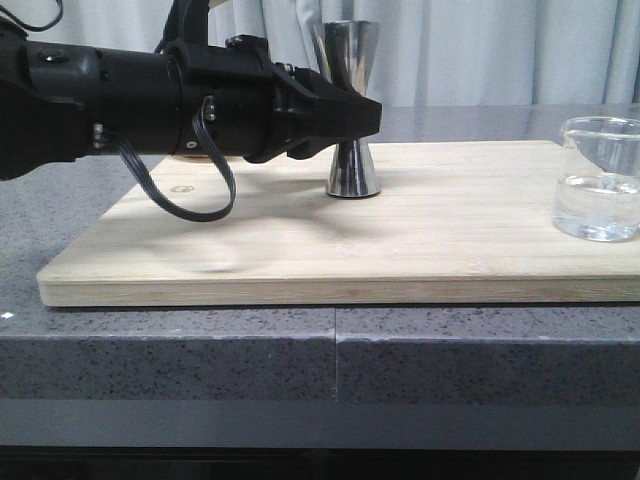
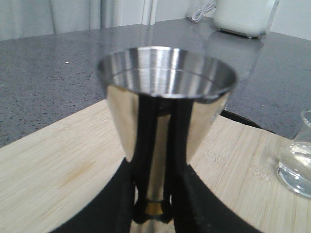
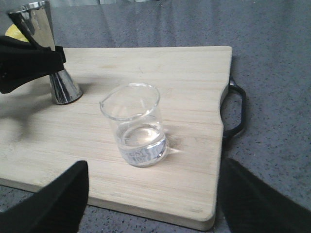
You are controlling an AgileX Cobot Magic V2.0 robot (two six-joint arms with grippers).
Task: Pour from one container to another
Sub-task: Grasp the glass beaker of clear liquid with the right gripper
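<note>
The steel hourglass jigger (image 1: 352,172) stands upright on the wooden board (image 1: 250,250), left of its middle. My left gripper (image 1: 372,115) reaches in from the left and is shut on the jigger's narrow waist. In the left wrist view the black fingers (image 2: 131,194) hug the gold band of the jigger (image 2: 167,73). The clear glass beaker (image 1: 600,180) holds a little clear liquid and stands at the board's right end. My right gripper (image 3: 153,170) is open. Its fingers spread wide a short way from the beaker (image 3: 136,124), not touching it.
The board lies on a grey speckled counter (image 1: 200,350) and has a black handle (image 3: 238,111) at its right end. A white appliance (image 2: 240,17) stands far back on the counter. A yellow object (image 3: 13,31) peeks out behind the jigger (image 3: 63,87).
</note>
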